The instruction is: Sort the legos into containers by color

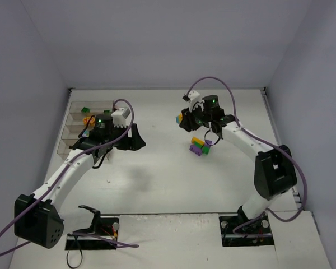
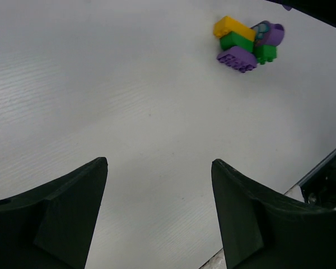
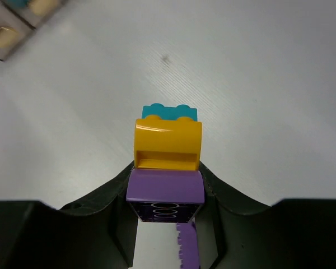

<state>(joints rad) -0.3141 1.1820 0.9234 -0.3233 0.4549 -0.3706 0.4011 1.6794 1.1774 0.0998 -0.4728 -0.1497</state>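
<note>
My right gripper (image 3: pixel 168 168) is shut on a purple brick (image 3: pixel 165 188). A yellow brick (image 3: pixel 168 144) and a teal brick (image 3: pixel 169 111) are stuck on in front of it, so the three form one stack held above the table. From above, that gripper (image 1: pixel 186 120) hovers at centre right, just beyond a small pile of legos (image 1: pixel 199 145). The pile has yellow (image 2: pixel 231 26), green (image 2: pixel 237 40) and purple (image 2: pixel 237 58) pieces. My left gripper (image 2: pixel 159 162) is open and holds nothing, well above bare table next to the containers (image 1: pixel 78 126).
The clear containers sit at the far left, with a green brick (image 1: pixel 85 110) and an orange brick (image 1: pixel 89 119) inside. White walls enclose the table on three sides. Both arm bases stand at the near edge.
</note>
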